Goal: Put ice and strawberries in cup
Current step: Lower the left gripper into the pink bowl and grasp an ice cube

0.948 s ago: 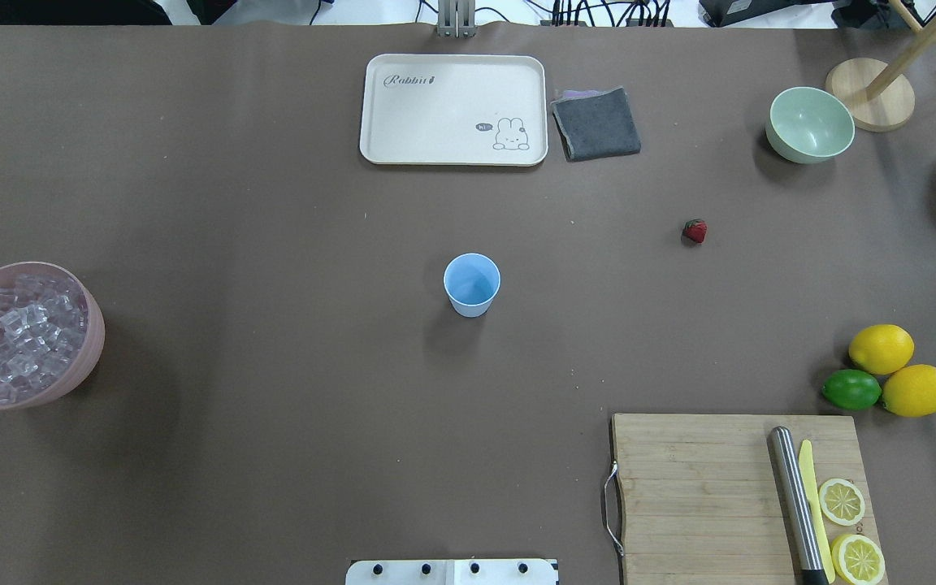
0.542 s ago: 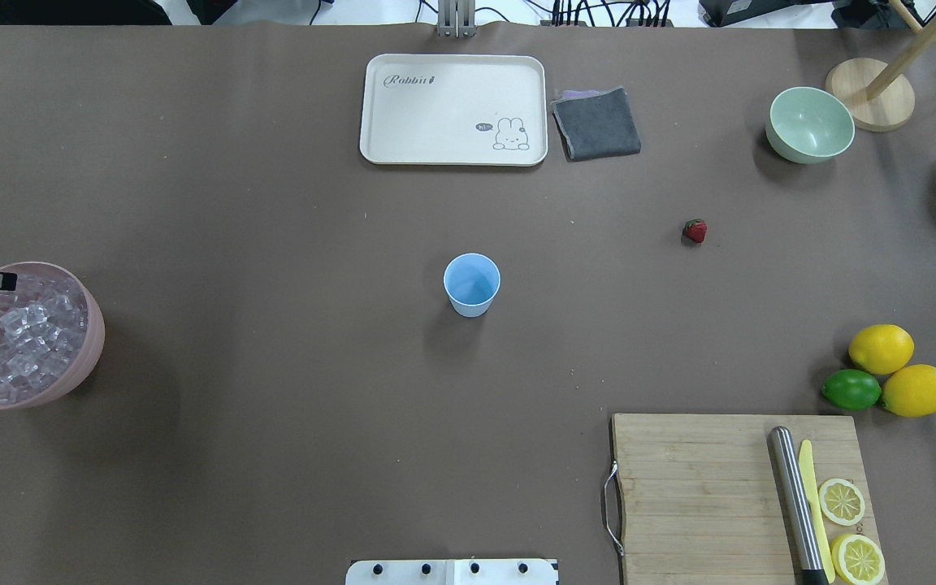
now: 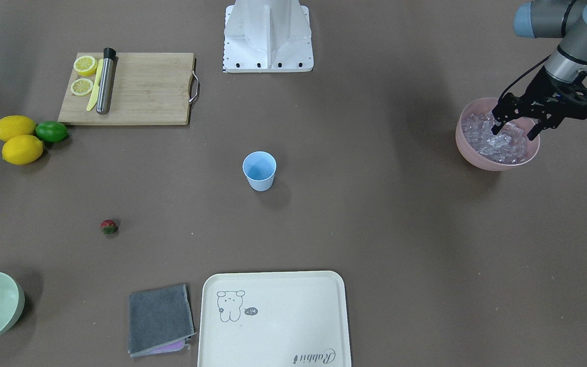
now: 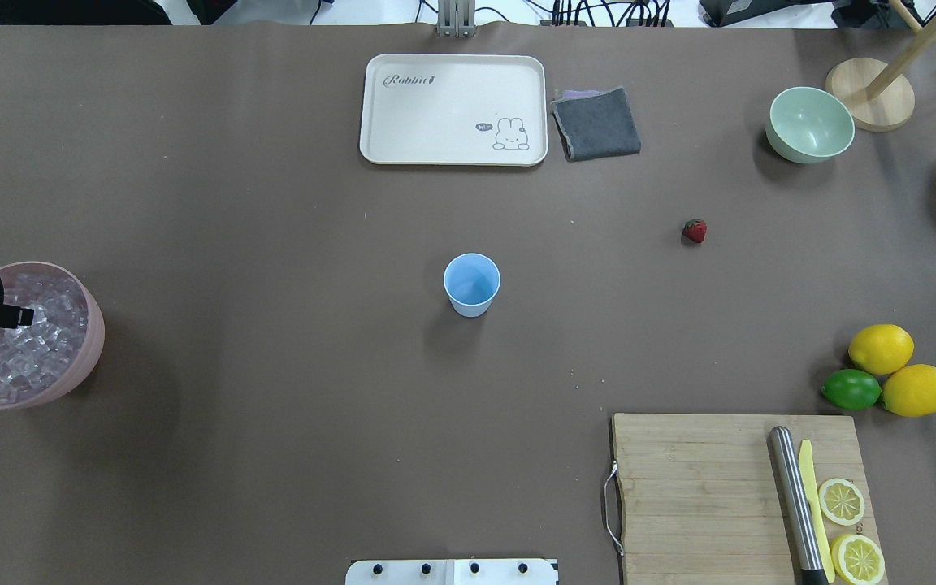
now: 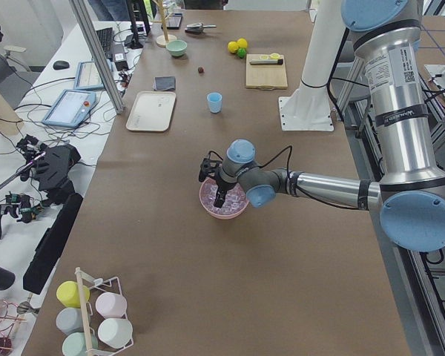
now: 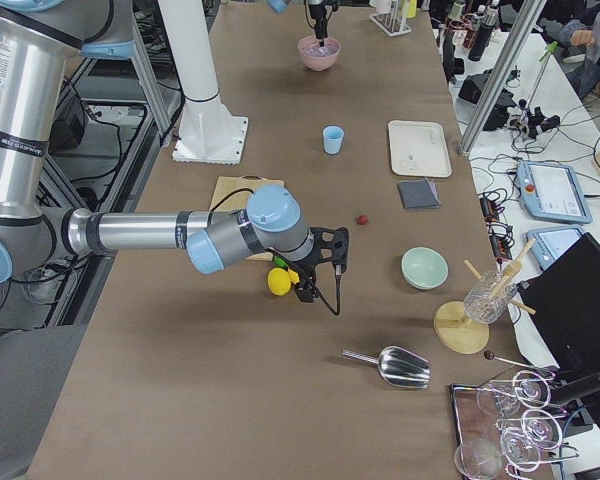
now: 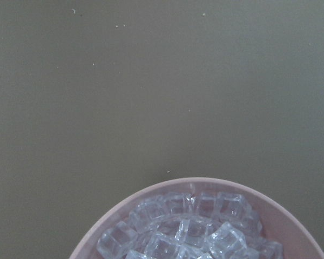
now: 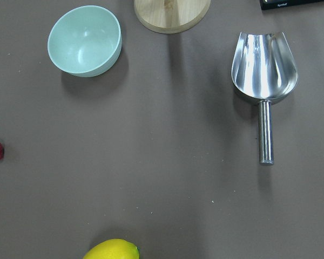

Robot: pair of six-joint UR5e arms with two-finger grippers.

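One cup (image 4: 471,283) stands upright, open mouth facing straight up.

The ice (image 4: 37,349), many small clear glassy cubes, lies heaped in a pink bowl (image 4: 93,349) at the left end of the desk (image 4: 273,203). The light blue cup (image 4: 471,283) stands upright mid-desk, well apart from it. The strawberry (image 4: 695,231), red with a green cap, lies alone to the cup's right, farther from the robot.

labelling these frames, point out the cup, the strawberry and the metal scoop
cup (image 4: 470,306): overhead exterior view, outer wall
strawberry (image 4: 695,232): overhead exterior view, red body
scoop (image 8: 264,67): right wrist view, shiny bowl
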